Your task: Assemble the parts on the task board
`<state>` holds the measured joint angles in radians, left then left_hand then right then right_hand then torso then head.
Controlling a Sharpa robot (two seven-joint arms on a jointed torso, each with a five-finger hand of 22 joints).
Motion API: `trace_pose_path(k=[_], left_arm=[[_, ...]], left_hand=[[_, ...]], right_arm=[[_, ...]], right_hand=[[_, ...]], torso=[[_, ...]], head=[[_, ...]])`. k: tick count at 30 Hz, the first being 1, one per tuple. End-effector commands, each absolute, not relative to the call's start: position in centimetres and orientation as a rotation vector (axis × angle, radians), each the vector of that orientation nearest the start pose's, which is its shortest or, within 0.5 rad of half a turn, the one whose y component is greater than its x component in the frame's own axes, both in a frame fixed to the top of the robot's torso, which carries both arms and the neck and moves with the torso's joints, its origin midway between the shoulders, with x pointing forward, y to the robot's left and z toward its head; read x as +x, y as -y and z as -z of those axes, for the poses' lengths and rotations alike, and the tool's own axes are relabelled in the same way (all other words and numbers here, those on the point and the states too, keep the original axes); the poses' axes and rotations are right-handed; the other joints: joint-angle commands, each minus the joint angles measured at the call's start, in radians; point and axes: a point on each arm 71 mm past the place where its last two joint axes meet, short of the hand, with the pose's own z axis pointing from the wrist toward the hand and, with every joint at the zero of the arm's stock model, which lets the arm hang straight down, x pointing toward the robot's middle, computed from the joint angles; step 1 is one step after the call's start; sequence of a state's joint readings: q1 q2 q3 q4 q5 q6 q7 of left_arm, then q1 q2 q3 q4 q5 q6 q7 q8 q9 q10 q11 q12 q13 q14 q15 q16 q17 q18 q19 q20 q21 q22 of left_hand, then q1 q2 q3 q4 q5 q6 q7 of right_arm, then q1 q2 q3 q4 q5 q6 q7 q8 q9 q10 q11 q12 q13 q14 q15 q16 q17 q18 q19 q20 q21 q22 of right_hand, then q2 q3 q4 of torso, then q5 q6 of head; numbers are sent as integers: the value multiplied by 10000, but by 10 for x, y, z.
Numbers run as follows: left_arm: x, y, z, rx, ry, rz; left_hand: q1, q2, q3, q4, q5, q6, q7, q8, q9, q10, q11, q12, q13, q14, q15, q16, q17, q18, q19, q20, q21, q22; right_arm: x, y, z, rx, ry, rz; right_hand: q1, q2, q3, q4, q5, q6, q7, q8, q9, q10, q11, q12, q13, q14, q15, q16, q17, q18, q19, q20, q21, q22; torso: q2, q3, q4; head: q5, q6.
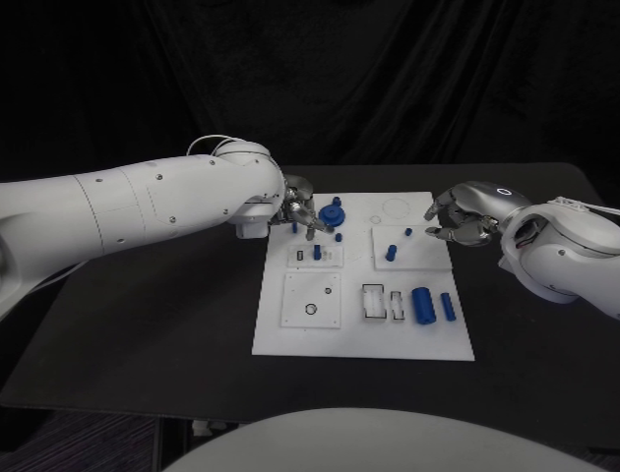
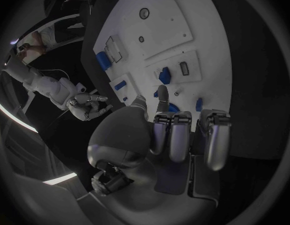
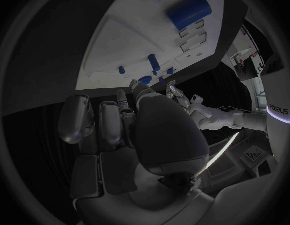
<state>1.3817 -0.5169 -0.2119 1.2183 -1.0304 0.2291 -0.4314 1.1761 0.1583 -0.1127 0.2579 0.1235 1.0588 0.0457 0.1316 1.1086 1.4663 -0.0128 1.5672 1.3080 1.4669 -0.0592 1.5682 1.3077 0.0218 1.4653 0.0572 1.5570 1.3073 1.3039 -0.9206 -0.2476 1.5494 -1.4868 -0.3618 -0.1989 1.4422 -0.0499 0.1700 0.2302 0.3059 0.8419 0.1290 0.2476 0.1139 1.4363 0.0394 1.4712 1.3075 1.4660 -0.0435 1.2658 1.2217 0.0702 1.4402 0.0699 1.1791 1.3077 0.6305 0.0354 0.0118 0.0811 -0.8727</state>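
Two hands at board (image 1: 289, 339) far edge: left hand (image 1: 297, 209) fingers hold nothing. Right hand (image 1: 462, 216) curled, empty.

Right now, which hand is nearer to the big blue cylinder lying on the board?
Right. The right hand hovers at the board's far right edge, the left hand at its far left corner, farther from the big blue cylinder.

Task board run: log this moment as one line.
left hand: over task board far-left corner, near blue parts | right hand: beside board's far-right edge, holding nothing | large blue cylinder: lying loose
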Motion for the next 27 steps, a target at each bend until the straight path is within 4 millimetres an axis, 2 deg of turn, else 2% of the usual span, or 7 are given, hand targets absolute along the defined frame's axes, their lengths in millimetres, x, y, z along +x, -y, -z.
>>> trace_pose_path(k=[1, 6, 15, 22, 27], left_arm=[[535, -139, 207, 840, -23096, 2262], [533, -134, 211, 991, -23175, 1759], [529, -126, 224, 1253, -23524, 1558], [526, -122, 230, 1358, -23652, 1635], [526, -121, 232, 1378, -23691, 1664]], left_hand=[[-111, -31, -83, 53, -33, 52, -4, 49, 52, 1045, -92, 35, 2627, 1039, -88, 26, 2631, -189, 985, -99, 41, 2597], [-189, -23, -102, 100, -29, 22, -6, 56, 83, 1045, -97, 35, 2627, 1039, -98, 26, 2631, -183, 973, -113, 24, 2590], [-277, 1, -114, 156, 25, -36, 0, 47, 110, 1045, -95, 35, 2627, 1039, -102, 26, 2631, -168, 937, -123, -27, 2570], [-374, 31, -131, 220, 15, -81, 11, 34, 122, 1045, -87, 35, 2627, 1039, -97, 26, 2631, -165, 930, -124, -38, 2565], [-405, 55, -129, 241, 28, -91, 13, 29, 122, 1045, -85, 35, 2627, 1039, -95, 26, 2631, -164, 926, -124, -44, 2563]], right_arm=[[472, 241, 205, -1663, -17222, -4412], [472, 241, 206, -1671, -17224, -4414], [473, 239, 206, -1706, -17239, -4434], [473, 239, 206, -1717, -17264, -4424], [473, 239, 206, -1716, -17274, -4412]], right_hand=[[13, 71, 65, -10, 45, 52, -6, 65, -15, -69, 16, -38, 887, 317, 81, -47, -15, 172, -76, 2, -50, 854], [13, 71, 65, -10, 45, 52, -6, 65, -15, -69, 16, -38, 887, 317, 81, -47, -15, 172, -76, 2, -50, 854], [8, 68, 69, -7, 51, 60, -8, 68, -19, -75, 14, -43, 878, 317, 79, -51, -21, 173, -75, 1, -54, 853], [7, 66, 71, -7, 55, 64, -9, 70, -20, -108, 13, -67, 838, 319, 79, -45, -14, 172, -73, 0, -50, 855], [6, 68, 73, -5, 60, 67, -10, 71, -21, -143, 13, -93, 794, 318, 78, -52, -22, 173, -74, 0, -56, 852]], torso=[[-14, -2, 21], [8, 17, 7], [31, 12, -29], [23, -2, -1], [11, 3, 2]], head=[[-45, 1], [-44, 1], [3, 1], [-24, 1], [-18, 1]])
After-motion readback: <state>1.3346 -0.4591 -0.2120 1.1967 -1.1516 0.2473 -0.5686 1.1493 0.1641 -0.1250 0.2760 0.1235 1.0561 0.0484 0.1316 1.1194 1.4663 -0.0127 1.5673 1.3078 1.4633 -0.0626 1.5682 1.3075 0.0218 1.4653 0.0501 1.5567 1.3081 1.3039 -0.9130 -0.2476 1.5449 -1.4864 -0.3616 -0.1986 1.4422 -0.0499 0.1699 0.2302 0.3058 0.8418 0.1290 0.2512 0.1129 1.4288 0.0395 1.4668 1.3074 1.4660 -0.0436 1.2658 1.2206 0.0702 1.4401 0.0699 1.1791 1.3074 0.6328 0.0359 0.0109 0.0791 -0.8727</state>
